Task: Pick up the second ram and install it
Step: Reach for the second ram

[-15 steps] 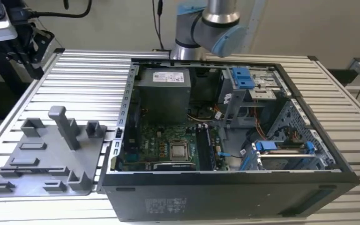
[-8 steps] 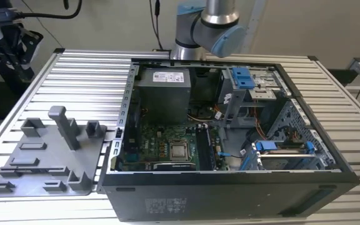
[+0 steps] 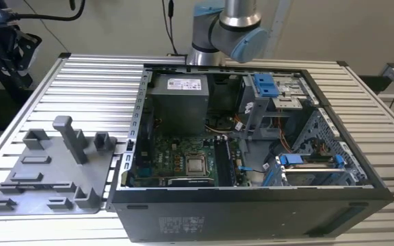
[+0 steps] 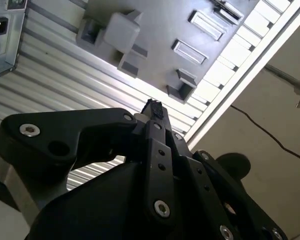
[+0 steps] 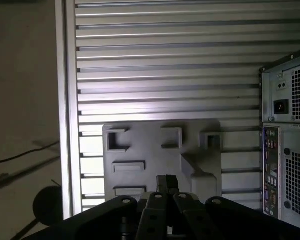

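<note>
Hand (image 5: 166,183): clenched, its two black fingertips pressed together in both wrist views; it hangs above the grey fixture plate (image 5: 160,150), apart from it.
Second ram: I cannot pick it out for certain. In the exterior view long dark strips (image 3: 223,161) lie side by side just to the exterior view's right of the processor socket (image 3: 197,165), and I cannot tell stick from slot.
Exterior view: looks down into the open computer case (image 3: 252,215), with the arm (image 3: 228,31) rising behind it.
Wrist views: see the case from outside; the first wrist view shows its vented back panel (image 5: 290,125).
Case contents: power supply (image 3: 178,102), green motherboard (image 3: 176,154), blue-tabbed drive cage (image 3: 266,84).
Fixture plate: lies on the slatted desk (image 3: 101,87), on the exterior view's left of the case, carrying grey blocks and a tall post (image 3: 68,137).
</note>
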